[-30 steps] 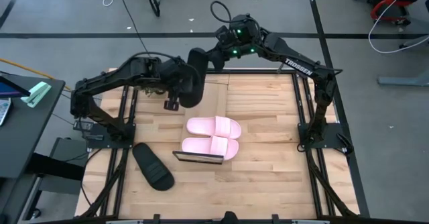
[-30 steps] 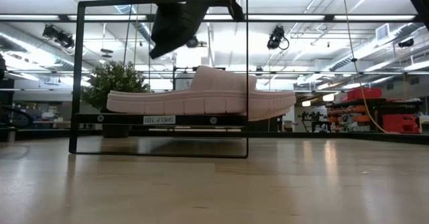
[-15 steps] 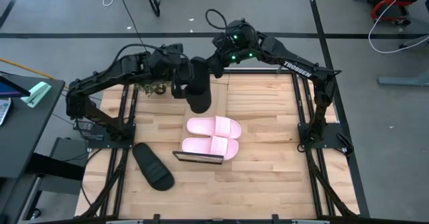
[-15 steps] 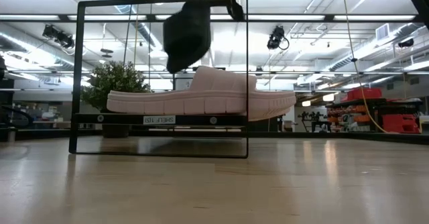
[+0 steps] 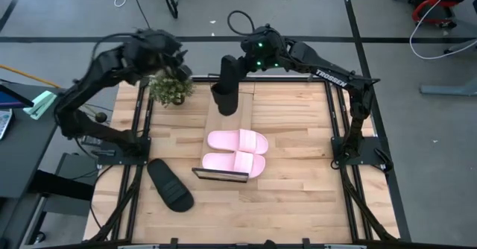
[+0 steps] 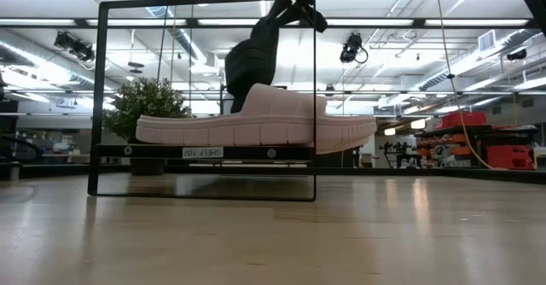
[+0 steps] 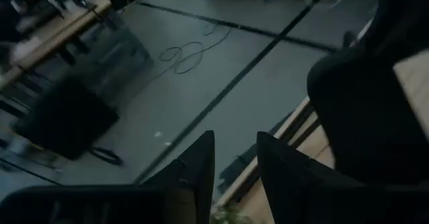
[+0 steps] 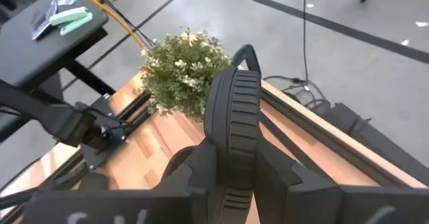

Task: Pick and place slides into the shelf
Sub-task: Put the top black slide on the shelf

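A black slide hangs over the far end of the light-wood shelf, with my right gripper shut on it. In the low view the black slide shows above and behind the pink ones. Two pink slides lie side by side on the shelf plank, soles down. Another black slide lies flat on the table at the near left. My left gripper is raised at the far left, open with nothing between its fingers. My right gripper pinches the black slide's sole between its two fingers near one end, the ribbed side wall facing the wrist camera. The fingers come slanting down from the table's far right. The slide hangs on edge below them, lifted clear of the table.
A small potted plant stands at the table's far left, just below my left arm. The shelf's black wire frame end stands near the table's middle. Bare wood lies to the right of the shelf.
My left gripper has come away from the black slide and swung up toward the table's far left, rolling as it went. The slide, tilted between both arms a second ago, now hangs more upright from my right gripper, slightly farther right.
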Controlling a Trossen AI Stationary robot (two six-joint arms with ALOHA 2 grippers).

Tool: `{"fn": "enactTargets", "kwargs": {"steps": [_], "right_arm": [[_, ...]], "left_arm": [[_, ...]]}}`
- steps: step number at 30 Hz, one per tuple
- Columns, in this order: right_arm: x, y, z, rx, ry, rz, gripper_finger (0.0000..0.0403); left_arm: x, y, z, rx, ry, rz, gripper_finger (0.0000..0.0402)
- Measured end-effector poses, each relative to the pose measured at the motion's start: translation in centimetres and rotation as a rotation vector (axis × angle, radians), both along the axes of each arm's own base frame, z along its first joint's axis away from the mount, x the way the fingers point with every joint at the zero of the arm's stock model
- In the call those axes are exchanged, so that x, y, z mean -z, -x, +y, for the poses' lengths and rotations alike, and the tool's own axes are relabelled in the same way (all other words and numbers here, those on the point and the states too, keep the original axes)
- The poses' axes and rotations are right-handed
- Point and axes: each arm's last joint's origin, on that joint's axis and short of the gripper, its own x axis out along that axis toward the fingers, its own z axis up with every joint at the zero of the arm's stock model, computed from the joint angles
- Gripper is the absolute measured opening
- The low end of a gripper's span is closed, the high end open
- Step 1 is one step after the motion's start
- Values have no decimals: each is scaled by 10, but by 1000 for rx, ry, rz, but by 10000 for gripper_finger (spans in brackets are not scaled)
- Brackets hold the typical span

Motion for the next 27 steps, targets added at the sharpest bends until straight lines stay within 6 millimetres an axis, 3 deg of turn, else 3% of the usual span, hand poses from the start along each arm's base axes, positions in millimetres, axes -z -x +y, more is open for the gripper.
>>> {"fn": "enactTargets", "kwargs": {"steps": [8, 19, 27], "right_arm": [[-13, 3, 22, 138, 91, 5, 68], [-18, 15, 59, 271, 122, 95, 68], [-20, 25, 86, 367, 104, 125, 68]], "left_arm": [[-12, 40, -12, 69, 116, -245, 124], [38, 56, -21, 30, 156, -397, 124], [41, 60, -24, 77, 117, -435, 112]]}}
